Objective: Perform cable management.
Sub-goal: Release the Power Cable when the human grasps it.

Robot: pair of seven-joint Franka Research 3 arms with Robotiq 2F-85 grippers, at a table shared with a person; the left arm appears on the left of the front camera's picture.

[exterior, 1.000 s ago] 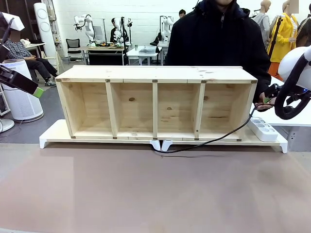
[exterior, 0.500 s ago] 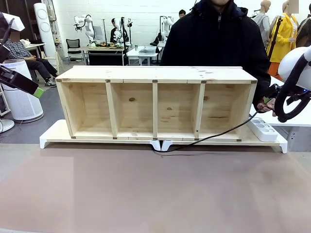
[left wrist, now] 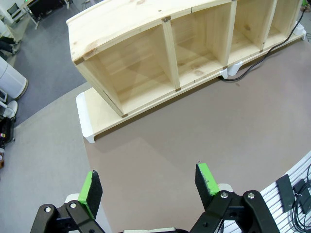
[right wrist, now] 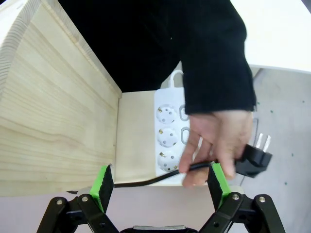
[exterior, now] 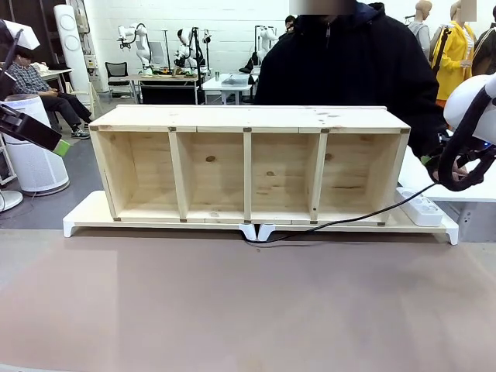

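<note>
Right wrist view: your right gripper (right wrist: 162,187) is gaping wide, gripping nothing, while the person's hand (right wrist: 216,141) is holding the cable (right wrist: 160,178) at lower center, plug (right wrist: 253,158) beside the power strip (right wrist: 169,131). Left gripper (left wrist: 149,188) is gaping too, empty.

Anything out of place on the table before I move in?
Yes: the cable trails loose across the table in front of the wooden shelf. Its plug is unplugged, held in the person's hand above the power strip, off to the right of the right gripper's open fingers.
</note>
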